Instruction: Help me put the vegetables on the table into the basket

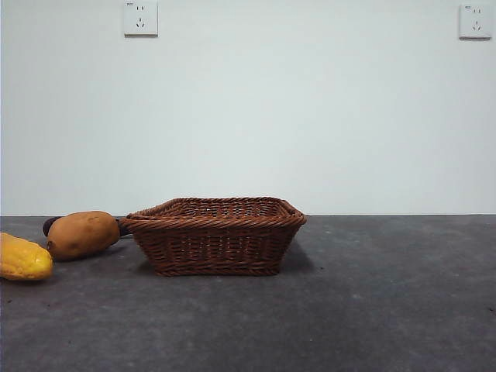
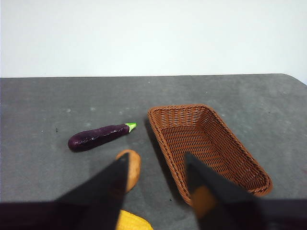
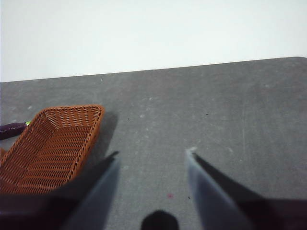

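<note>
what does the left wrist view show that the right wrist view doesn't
Only the left wrist view shows the potato-like tuber, a bit of the yellow corn cob, the whole purple eggplant lying on the table beside the basket, and the left gripper with its jaws open. Only the right wrist view shows the right gripper, jaws open, over bare table on the basket's other side. Both show the empty wicker basket and the white wall; the right wrist view catches just an edge of the eggplant.

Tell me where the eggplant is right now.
In the left wrist view the eggplant lies on the table outside the basket, green tip toward its rim, beyond the potato.
</note>
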`<state>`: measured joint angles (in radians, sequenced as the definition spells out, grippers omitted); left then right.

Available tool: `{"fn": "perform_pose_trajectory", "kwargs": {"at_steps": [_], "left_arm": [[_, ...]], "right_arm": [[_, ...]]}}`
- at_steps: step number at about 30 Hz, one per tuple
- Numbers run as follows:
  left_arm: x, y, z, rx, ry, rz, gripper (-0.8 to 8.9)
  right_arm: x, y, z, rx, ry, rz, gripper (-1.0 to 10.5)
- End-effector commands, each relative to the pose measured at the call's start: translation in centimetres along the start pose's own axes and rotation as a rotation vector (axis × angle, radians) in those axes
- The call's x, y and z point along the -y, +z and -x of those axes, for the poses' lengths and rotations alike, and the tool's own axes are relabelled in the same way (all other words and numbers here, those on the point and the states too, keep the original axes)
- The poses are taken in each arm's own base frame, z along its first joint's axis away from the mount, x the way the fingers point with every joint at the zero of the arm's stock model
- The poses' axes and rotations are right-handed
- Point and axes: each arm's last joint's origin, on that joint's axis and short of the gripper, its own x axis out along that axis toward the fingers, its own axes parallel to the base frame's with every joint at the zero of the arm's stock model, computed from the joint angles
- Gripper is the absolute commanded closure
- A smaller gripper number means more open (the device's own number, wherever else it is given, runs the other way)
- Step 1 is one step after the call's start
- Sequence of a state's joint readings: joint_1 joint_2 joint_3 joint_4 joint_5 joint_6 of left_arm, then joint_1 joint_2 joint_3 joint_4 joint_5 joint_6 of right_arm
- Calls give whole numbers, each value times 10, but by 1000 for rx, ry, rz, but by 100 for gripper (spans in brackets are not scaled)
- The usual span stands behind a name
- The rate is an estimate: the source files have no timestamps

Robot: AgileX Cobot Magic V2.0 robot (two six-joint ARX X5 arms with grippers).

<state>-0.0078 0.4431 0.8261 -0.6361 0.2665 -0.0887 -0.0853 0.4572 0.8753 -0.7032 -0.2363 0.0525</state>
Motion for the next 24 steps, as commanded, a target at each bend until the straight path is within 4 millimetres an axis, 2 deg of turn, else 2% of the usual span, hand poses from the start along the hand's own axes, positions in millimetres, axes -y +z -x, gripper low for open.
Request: {"fn": "perform_pose_trajectory", "kwargs": {"at_steps": [1,11,17,24], "left_arm": [[0,0,1,2,-5,-11,211],[0,0,0,-1,-5,-3,211],[0,0,-1,-4,-5,-2,212],[0,0,-1,-4,-5,-1,212]], "right_arm": [[0,1,-1,-5,2,1,312],[2,1,-20,-101,76,-35,312],[6,8,-43,-179,136,-61,312],[5,27,-81,-272,256,-83,313]]}}
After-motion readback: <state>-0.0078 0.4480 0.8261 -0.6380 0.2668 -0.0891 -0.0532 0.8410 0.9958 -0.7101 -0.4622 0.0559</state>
